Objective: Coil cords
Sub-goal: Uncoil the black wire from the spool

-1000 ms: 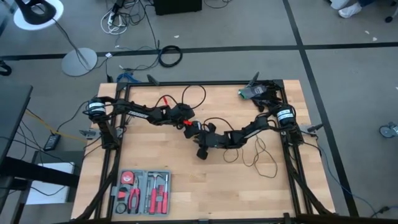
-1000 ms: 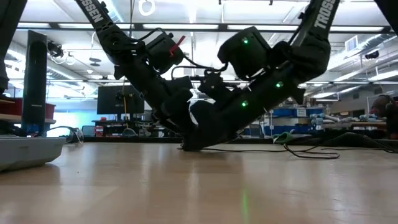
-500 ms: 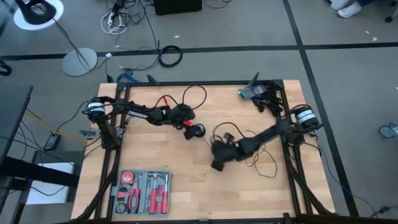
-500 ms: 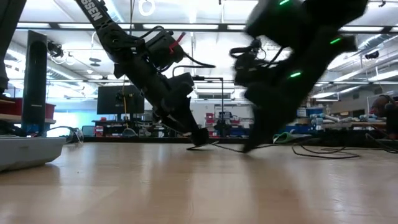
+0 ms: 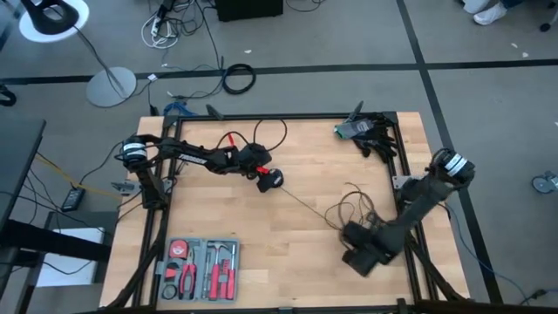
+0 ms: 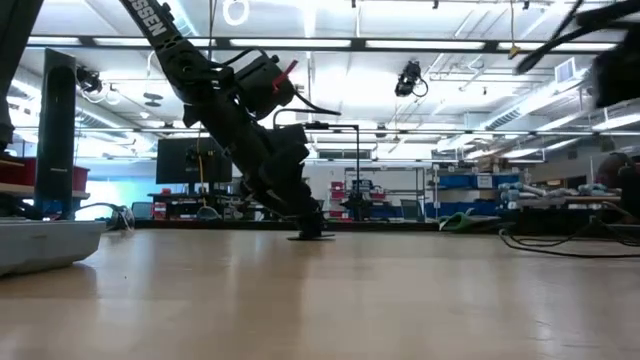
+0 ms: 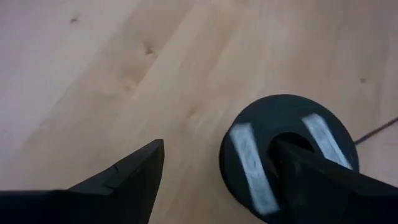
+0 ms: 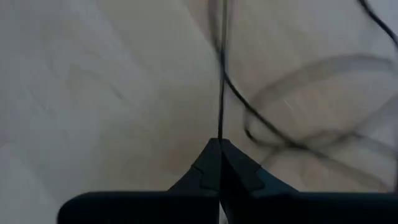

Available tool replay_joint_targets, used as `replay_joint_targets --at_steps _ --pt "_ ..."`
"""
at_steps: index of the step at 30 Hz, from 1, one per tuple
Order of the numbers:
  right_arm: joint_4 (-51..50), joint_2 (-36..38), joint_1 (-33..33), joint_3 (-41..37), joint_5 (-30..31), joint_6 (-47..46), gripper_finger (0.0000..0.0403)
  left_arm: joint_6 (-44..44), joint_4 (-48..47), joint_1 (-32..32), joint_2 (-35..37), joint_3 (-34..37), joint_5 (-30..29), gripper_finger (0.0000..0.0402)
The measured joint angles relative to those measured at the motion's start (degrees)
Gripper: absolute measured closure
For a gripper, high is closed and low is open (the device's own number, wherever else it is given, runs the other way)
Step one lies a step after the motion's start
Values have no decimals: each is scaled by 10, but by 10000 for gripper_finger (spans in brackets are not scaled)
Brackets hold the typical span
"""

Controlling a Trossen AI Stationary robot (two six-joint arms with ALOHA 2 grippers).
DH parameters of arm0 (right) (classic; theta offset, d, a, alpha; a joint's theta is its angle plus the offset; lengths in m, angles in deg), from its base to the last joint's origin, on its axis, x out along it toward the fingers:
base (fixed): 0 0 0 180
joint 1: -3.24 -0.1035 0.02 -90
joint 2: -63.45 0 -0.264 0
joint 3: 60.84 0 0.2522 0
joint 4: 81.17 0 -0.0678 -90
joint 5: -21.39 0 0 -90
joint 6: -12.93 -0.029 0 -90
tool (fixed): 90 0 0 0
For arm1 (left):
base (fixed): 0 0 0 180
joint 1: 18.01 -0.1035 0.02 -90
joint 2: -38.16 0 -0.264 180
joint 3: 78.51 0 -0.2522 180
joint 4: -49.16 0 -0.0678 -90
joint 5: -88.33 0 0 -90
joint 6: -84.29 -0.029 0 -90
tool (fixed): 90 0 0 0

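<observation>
- Right gripper (image 8: 219,144) sits low right of centre in the high view (image 5: 357,253), near the table's lower right edge; its fingers are pressed together on the cord (image 8: 221,74), which runs straight out from between the tips
- Cord (image 5: 309,207) stretches taut across the wood from that gripper up-left to the puck (image 5: 272,179); loose loops of it lie bunched just above the right gripper, right of centre
- Left gripper (image 7: 214,180) is at upper centre-left of the high view (image 5: 268,180); its fingers (image 7: 124,180) stand wide apart, the right one over the puck (image 7: 289,152), the left one off to its left; whether they touch it I cannot tell; the puck lies flat on the table (image 5: 218,214)
- Tool tray (image 5: 199,269) lies at lower left of the table, well apart from both grippers
</observation>
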Motion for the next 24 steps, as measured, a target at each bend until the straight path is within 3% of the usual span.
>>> replay_joint_targets --at_steps 6,9,12,19,24 --pt "-43 22 -151 1 90 -256 403 -4 -19 -3 13 3 -9 101" --pt "-51 17 -186 -5 88 -341 403 -17 -25 -2 24 3 -15 102" --pt "-19 17 -173 -16 91 -342 402 -18 -18 -2 31 3 -22 102" --pt "-18 12 -105 -20 302 -273 372 -19 -17 0 31 5 -20 102" --pt "-1 13 -57 -20 279 -234 344 -24 -11 0 31 5 -17 102"
